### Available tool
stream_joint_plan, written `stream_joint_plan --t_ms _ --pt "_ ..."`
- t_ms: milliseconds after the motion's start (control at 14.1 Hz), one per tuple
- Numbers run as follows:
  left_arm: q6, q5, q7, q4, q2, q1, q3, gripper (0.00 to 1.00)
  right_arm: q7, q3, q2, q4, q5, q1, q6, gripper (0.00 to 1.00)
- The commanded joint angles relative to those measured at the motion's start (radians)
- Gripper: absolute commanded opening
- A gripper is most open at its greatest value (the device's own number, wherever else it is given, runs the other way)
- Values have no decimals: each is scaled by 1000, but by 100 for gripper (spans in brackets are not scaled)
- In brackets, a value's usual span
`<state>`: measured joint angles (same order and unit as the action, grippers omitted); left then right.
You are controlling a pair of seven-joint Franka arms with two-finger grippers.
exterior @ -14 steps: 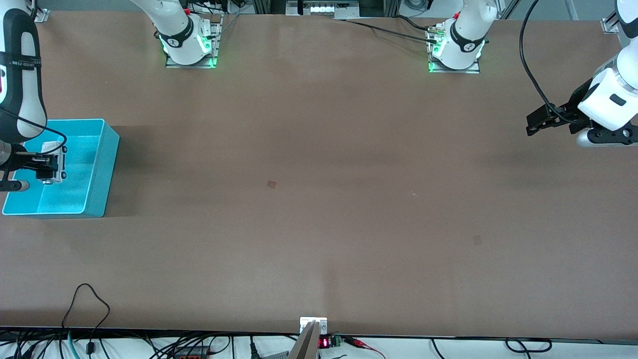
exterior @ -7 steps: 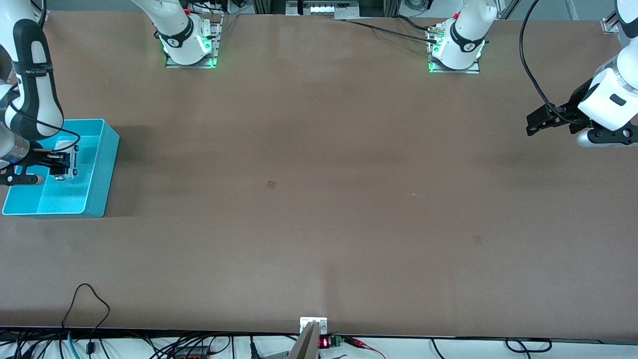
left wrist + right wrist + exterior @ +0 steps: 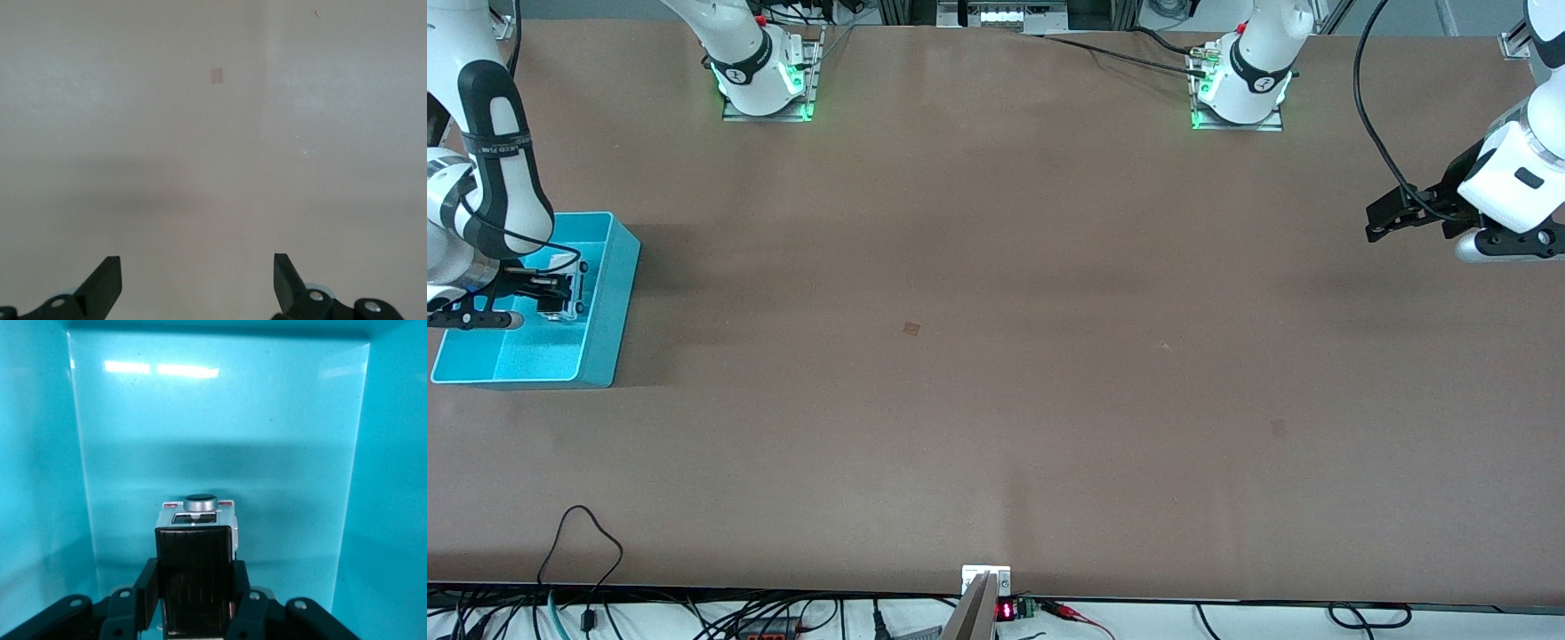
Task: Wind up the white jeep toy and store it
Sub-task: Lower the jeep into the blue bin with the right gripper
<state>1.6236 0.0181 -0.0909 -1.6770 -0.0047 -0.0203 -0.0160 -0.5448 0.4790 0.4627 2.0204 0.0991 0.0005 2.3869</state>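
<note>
The white jeep toy [image 3: 571, 286] with its black roof [image 3: 193, 573] is held in my right gripper [image 3: 559, 293], which is shut on its sides. The gripper holds it inside the cyan bin [image 3: 615, 293] at the right arm's end of the table, low between the bin's walls [image 3: 220, 440]. I cannot tell whether the wheels touch the bin floor. The toy's white end with a round grey knob [image 3: 200, 501] points at the bin wall. My left gripper [image 3: 1383, 222] waits open and empty over bare table at the left arm's end, as the left wrist view [image 3: 197, 280] shows.
The brown table [image 3: 996, 356] has small square marks [image 3: 911, 328] near its middle. Cables [image 3: 587, 551] lie along the edge nearest the front camera. The arm bases [image 3: 765, 80] stand along the edge farthest from it.
My right gripper has carried the jeep inside the bin toward the bin wall that faces the table's middle. The left arm has not moved.
</note>
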Motion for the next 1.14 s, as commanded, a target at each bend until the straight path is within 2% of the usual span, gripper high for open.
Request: stream_joint_plan --t_ms 0,142,213,284,355,426,497,1064 --pt "-24 -7 2 17 -3 -4 2 100 -58 -14 7 10 42 -28 25 1" --pt "-24 -9 2 17 -3 -4 2 100 -58 -17 7 17 42 -25 26 17" --pt "-24 -9 2 17 -3 -6 2 100 -58 -17 5 15 42 -22 26 40" --pt "-24 -7 2 17 -3 -4 2 100 -58 -17 4 12 42 -19 26 59" --pt "-24 -7 2 17 -3 -4 2 100 -58 -17 2 11 42 -17 26 73" --pt "-24 -7 2 17 -3 -4 2 100 -58 -17 -1 9 42 -17 25 94" --pt "-24 -7 2 17 -3 -6 2 100 -58 -20 -13 6 42 -14 18 100" --pt "-24 -7 2 17 -3 -6 2 100 -106 -20 -189 -11 40 99 -43 100"
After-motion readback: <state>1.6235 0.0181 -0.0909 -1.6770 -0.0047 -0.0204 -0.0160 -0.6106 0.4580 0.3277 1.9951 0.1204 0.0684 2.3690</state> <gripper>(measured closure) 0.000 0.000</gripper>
